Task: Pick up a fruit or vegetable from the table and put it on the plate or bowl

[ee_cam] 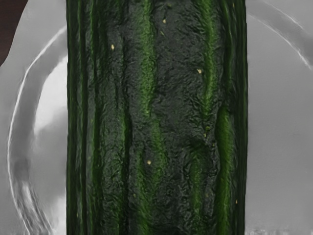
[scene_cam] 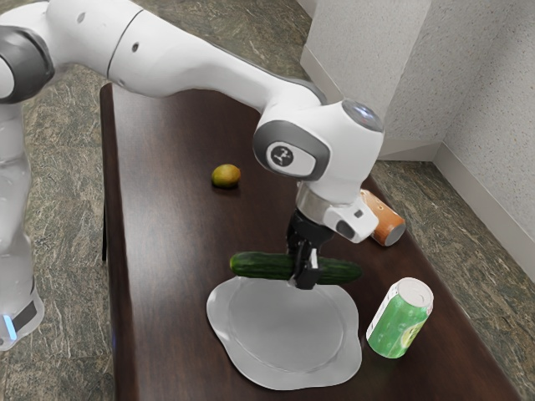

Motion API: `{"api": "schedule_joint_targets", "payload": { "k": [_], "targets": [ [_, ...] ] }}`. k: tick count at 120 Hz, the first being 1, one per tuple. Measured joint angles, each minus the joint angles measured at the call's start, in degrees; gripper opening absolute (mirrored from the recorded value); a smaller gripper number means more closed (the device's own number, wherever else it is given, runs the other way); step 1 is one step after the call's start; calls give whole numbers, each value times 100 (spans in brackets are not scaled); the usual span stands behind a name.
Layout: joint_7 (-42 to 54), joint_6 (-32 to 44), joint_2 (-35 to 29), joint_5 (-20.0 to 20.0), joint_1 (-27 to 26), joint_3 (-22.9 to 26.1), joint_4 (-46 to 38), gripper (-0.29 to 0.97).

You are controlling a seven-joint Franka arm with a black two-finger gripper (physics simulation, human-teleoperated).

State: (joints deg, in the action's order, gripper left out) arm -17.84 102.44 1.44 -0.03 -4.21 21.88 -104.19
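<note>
A dark green cucumber (scene_cam: 259,265) hangs level just above the far edge of a pale grey plate (scene_cam: 276,334) on the dark wooden table. My black gripper (scene_cam: 304,272) is shut on the cucumber near its middle, fingers pointing down. In the wrist view the cucumber (ee_cam: 156,122) runs as a broad ridged green band right under my hand, with the grey plate (ee_cam: 34,127) showing on both sides of it.
A small yellow-green fruit (scene_cam: 226,175) lies farther back on the table. An orange can (scene_cam: 383,219) lies on its side behind my hand. A green and white can (scene_cam: 399,318) stands just off the plate toward the exterior view's right. The table edge (scene_cam: 117,276) runs along the exterior view's left.
</note>
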Motion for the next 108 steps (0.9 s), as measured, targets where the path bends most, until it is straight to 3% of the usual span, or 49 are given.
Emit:
{"api": "schedule_joint_targets", "payload": {
  "k": [16, 48, 81, 108],
  "targets": [
    [-54, 62, 95, -91, -1, 39, -6, 20],
    [-154, 112, 169, -130, 1193, 126, -7, 19],
    [-233, 235, 279, -144, 732, 157, -1, 19],
    [-284, 330, 333, -235, 790, 404, -6, 18]
  ]
}}
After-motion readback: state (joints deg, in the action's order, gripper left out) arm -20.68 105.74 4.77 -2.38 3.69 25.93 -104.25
